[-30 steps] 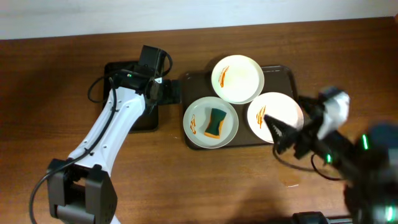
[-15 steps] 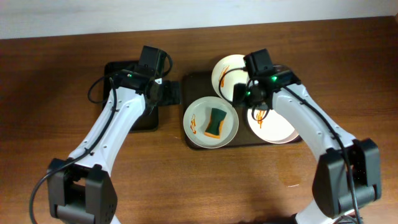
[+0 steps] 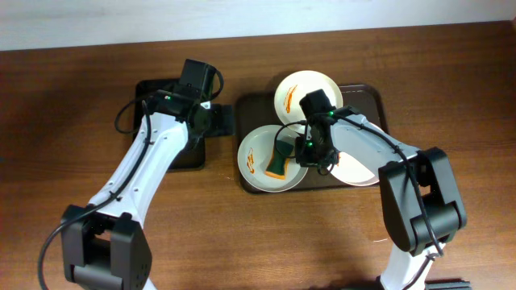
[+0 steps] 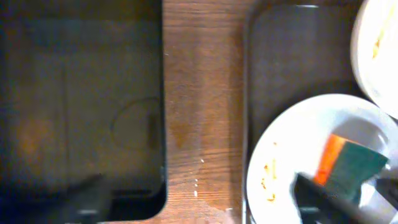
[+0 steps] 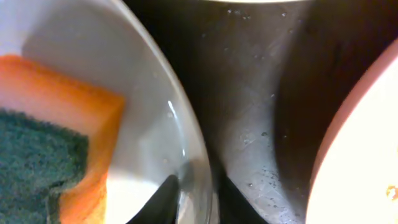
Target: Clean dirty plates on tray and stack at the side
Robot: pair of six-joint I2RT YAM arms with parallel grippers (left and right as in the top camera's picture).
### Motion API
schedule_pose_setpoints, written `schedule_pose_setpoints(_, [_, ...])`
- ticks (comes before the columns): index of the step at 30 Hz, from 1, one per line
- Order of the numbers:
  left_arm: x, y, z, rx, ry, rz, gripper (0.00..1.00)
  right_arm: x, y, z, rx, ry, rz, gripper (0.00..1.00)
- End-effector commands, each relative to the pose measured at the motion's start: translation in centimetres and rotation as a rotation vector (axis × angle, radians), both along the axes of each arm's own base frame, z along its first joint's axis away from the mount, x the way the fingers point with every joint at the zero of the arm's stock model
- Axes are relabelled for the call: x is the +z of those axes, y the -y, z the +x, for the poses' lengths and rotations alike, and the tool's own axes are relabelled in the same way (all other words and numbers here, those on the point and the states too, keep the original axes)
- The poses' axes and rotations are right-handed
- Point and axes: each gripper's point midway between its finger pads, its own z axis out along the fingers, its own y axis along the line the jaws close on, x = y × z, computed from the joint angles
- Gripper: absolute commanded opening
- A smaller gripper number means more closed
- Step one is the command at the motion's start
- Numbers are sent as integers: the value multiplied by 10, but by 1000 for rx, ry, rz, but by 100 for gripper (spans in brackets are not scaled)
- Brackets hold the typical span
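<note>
My right pincer is over the tray's near-left part, one finger inside and one outside the rim of the plate that carries the sponge. I cannot tell whether they press the rim. That plate lies in the tray's near-left corner, with orange smears on it. A second plate, also smeared, lies at the tray's far edge, and a third plate at its near-right. My left pincer hovers just left of the tray, fingers wide apart, holding nothing
</note>
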Motion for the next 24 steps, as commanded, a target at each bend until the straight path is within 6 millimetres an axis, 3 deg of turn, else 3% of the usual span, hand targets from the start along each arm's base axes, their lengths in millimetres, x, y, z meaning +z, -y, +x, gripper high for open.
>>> schedule_pose_setpoints(1, [-8, 23, -7, -55, -57, -111, 63, -8, -2, -4, 9, -20, 0, 17])
schedule_pose_setpoints(2, [-19, 24, -7, -55, -84, -105, 65, -8, -2, -4, 17, -17, 0, 14])
schedule_pose_setpoints(3, [-27, 32, -10, -98, -114, -137, 73, -8, -2, -4, 41, -14, -1, 12])
schedule_pose_setpoints(4, [-33, 57, -18, -269, -147, -235, 89, -8, -2, -3, 49, -10, -1, 4])
schedule_pose_setpoints(5, [-38, 64, -21, -305, -168, -263, 91, -8, -3, -2, 49, -4, 1, 4])
schedule_pose_setpoints(7, [-62, 76, -24, -327, -230, -317, 85, -7, -4, 4, 53, 20, 8, 4])
schedule_pose_setpoints(8, [-65, 89, -29, -399, -245, -384, 80, -7, -5, 5, 53, 26, 9, 4])
schedule_pose_setpoints(11, [-77, 99, -31, -441, -250, -377, 71, -6, -5, 7, 53, 32, 12, 4])
schedule_pose_setpoints(14, [-78, 120, -37, -493, -236, -376, 70, -3, -22, 2, 165, 31, 107, 4])
schedule_pose_setpoints(20, [-82, 132, -44, -528, -225, -317, 67, -3, -22, 3, 155, 34, 103, 4])
schedule_pose_setpoints(24, [-94, 142, -52, -555, -237, -268, 59, -3, -22, 4, 156, 36, 104, 4])
